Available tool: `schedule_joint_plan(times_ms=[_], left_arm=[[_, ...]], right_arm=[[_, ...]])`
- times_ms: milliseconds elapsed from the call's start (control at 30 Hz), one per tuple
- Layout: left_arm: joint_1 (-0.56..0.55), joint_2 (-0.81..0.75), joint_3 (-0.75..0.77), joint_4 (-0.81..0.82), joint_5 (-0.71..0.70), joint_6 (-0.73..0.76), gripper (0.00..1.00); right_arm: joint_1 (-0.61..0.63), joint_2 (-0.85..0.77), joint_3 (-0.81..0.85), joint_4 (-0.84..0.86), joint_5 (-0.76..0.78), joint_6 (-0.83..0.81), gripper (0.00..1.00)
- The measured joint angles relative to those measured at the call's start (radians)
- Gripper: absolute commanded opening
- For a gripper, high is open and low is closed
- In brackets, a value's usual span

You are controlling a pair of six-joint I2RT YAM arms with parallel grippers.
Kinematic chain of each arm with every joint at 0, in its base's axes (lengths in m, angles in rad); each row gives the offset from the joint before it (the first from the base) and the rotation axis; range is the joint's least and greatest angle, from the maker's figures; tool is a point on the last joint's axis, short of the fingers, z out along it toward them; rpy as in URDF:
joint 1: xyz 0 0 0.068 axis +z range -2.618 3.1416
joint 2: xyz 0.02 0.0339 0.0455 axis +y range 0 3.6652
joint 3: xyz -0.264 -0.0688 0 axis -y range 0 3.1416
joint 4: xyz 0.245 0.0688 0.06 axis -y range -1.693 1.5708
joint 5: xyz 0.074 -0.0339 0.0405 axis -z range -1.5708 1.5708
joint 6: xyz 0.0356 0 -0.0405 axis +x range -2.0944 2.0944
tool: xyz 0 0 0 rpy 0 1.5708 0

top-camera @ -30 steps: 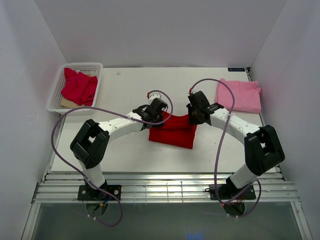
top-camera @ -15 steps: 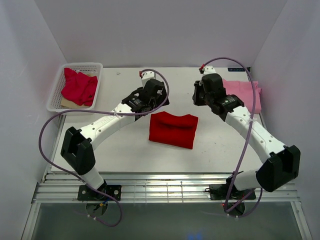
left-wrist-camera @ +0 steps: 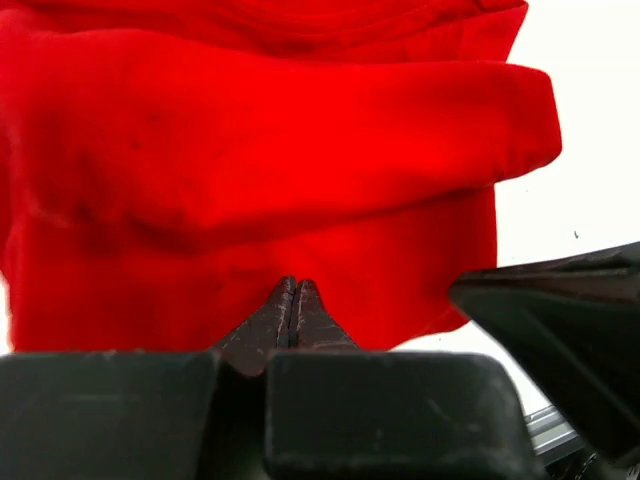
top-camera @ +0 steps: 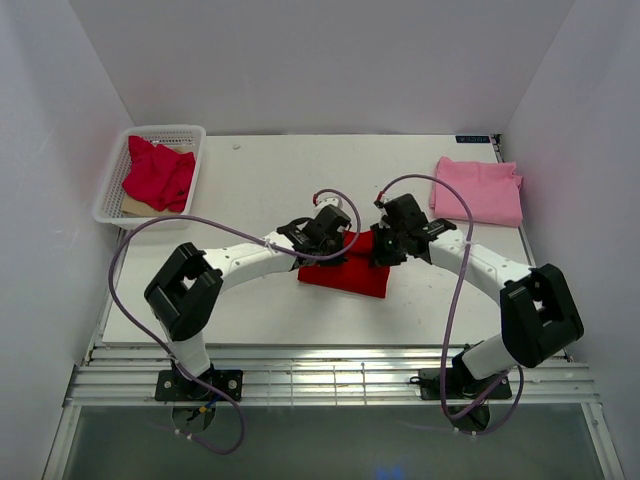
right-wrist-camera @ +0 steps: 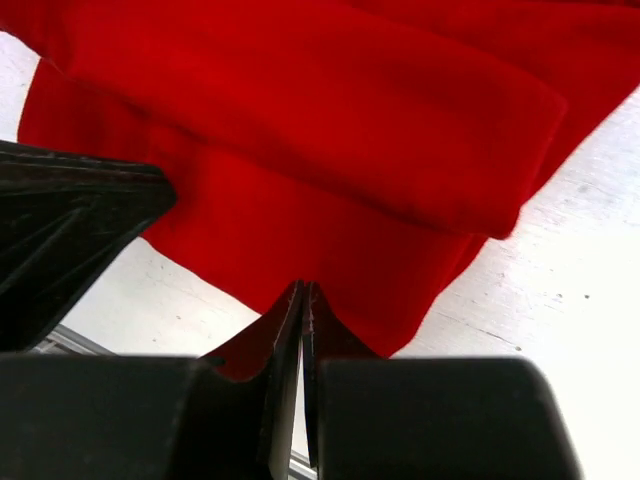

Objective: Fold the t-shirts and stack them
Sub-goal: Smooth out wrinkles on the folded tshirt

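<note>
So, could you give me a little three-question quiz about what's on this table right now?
1. True or false: the left pincer and the right pincer are both shut.
2. Fill in: the folded pink shirt lies at the table's far ___ corner, by the robot's own sides.
3. What does the basket hold? A nothing; B a crimson shirt; C a towel.

Key: 1 true; 2 right; 3 B.

The top camera looks down from six o'clock over the whole table (top-camera: 250, 180). Both wrist cameras sit very close to the red shirt (top-camera: 345, 272) at centre, shared by all views.
</note>
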Motion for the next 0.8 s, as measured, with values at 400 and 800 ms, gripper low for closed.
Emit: schedule_joint_plan(times_ms=[400,800], left_arm=[[-0.010,0.107,0.002,0.110,0.066,0.001,0.00],[-0.044,0.108,-0.113,0.219,0.078,0.003,0.00]], right_arm=[[0.016,0.145,0.048,0.058,-0.066,0.021,0.08],[0.021,0.335,0.291,0.050,0.074,-0.017,0.08]])
